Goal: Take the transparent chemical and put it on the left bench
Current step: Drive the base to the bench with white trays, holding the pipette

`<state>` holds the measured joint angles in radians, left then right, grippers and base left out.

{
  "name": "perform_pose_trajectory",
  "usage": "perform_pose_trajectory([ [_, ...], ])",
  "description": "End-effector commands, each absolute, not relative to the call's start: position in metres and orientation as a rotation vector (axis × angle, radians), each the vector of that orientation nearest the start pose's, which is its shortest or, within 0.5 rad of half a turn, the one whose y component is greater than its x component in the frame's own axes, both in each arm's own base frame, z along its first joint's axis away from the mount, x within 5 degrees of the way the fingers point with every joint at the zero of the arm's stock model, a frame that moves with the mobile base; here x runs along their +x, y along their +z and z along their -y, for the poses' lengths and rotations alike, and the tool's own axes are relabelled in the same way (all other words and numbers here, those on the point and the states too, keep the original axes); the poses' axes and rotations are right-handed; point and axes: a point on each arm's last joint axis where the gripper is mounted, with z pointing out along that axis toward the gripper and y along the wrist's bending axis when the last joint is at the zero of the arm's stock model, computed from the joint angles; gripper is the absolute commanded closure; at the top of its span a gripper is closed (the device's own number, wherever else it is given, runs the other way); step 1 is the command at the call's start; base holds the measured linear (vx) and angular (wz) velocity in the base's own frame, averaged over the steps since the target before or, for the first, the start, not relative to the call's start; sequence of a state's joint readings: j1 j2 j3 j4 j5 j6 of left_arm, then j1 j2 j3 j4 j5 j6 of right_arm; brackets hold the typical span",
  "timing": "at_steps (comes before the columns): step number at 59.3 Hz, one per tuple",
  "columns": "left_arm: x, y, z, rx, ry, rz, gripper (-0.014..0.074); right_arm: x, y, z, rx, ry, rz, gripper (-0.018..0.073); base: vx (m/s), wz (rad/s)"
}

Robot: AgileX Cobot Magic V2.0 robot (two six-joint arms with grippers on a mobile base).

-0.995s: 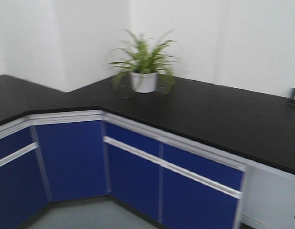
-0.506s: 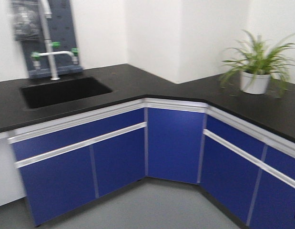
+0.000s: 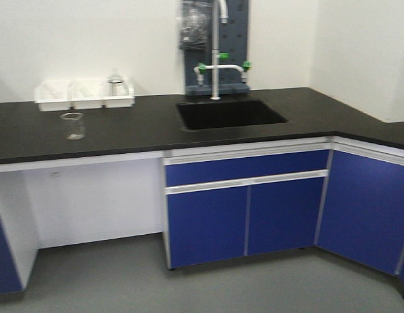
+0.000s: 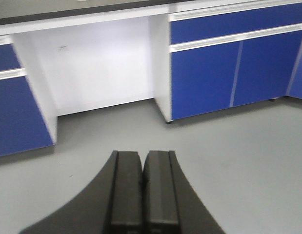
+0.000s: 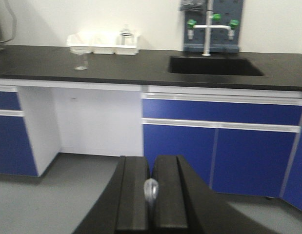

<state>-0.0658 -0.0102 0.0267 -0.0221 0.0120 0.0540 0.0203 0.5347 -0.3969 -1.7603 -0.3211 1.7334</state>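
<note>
The right pincer [image 5: 151, 163] is clamped on the transparent chemical [image 5: 151, 191] — only its clear bulb shows between the jaws. The left pincer [image 4: 142, 156] is closed on nothing. On the black surface [image 3: 136, 127] stand a clear beaker [image 3: 73, 125], contents unclear, and white trays [image 3: 84, 103] — one holds a glass jar [image 3: 115, 83] — beside the sink [image 3: 231, 112].

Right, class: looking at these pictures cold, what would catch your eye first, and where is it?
The black sink sunk in the left bench, under a tap with green knobs, stands out against blue cabinet fronts. A lone glass beaker stands left of it. Close up, the right gripper pinches the transparent chemical.
</note>
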Motion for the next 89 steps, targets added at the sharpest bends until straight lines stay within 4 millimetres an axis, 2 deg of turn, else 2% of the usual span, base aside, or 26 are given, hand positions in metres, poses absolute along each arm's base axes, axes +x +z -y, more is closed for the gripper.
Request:
perform_pose_trajectory([
  [1, 0.055, 0.2063, 0.0036, 0.064, -0.035, -1.429, 0.06, 0.1143, 0.3092, -0.0286, -0.29, 0.213, -1.635, 0.0562, -0.1, 0.54],
  [37, 0.055, 0.2063, 0.0036, 0.064, -0.035, -1.429, 0.06, 0.1143, 0.3092, -0.0286, -0.29, 0.213, -1.635, 0.0562, 0.01, 0.43],
  [89, 0.055, 0.2063, 0.0036, 0.064, -0.035, -1.429, 0.06, 0.1143, 0.3092, -0.0286, -0.29, 0.213, -1.635, 0.0562, 0.02, 0.06],
])
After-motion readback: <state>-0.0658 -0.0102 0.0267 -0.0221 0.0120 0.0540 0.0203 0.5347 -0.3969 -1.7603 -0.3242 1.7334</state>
